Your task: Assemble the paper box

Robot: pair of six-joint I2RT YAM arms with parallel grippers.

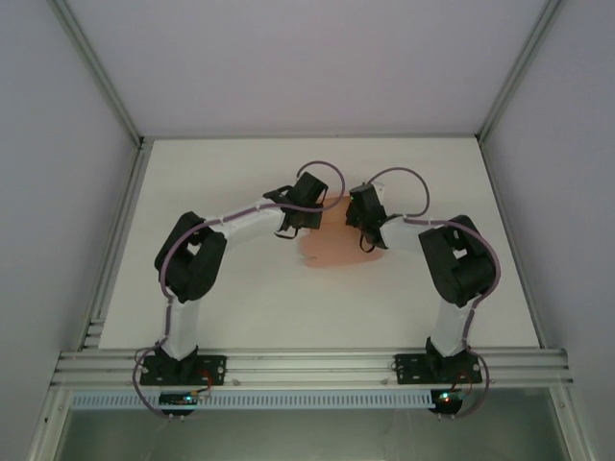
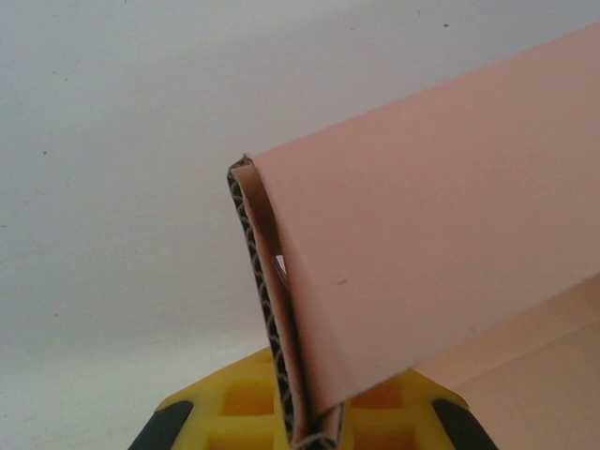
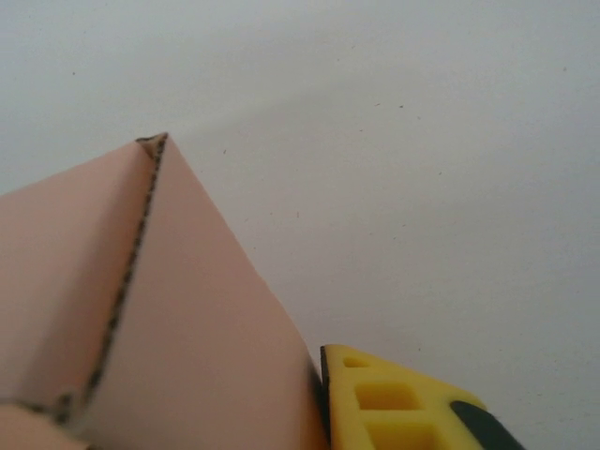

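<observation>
On the white tabletop (image 1: 240, 307), the left gripper (image 2: 305, 427) clamps the salmon-pink card box (image 2: 422, 234) by its folded wall, best kept square; the right gripper's closure cannot be told.

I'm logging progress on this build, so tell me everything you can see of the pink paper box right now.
The paper box is salmon-pink corrugated card, with its brown fluted core showing along the cut edges. It is only partly folded. One panel stands up steeply, doubled over at its edge, and the left gripper is clamped on that fold. On the other side a flap rises to a pointed corner, with a yellow finger of the right gripper against it. The rest lies mid-table between the arms.
</observation>
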